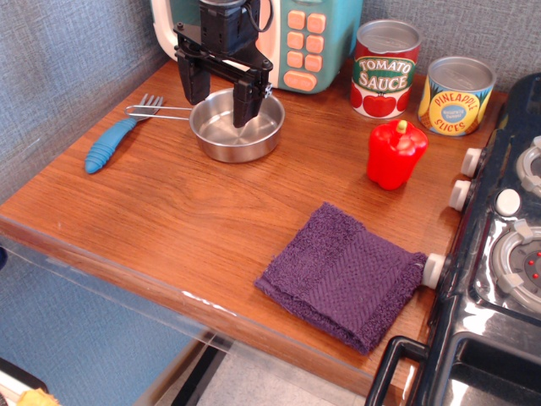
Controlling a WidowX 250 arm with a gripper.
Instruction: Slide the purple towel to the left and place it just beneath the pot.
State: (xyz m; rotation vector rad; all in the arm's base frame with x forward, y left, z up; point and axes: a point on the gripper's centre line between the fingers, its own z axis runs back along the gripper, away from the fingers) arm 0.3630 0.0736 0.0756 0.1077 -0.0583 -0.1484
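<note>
The purple towel (342, 276) lies flat and folded near the front right of the wooden table, next to the toy stove. The pot (237, 127), a shallow round steel pan with a thin wire handle pointing left, sits at the back left. My gripper (220, 100) hangs above the pot with its black fingers spread apart, open and empty. The right fingertip overlaps the pot's inside in this view. The gripper is far from the towel.
A blue-handled fork (118, 135) lies left of the pot. A toy microwave (308, 42) stands at the back. A tomato sauce can (385, 69), a pineapple slices can (456, 96) and a red pepper (396, 153) stand at the back right. The stove (499, 254) borders the right edge.
</note>
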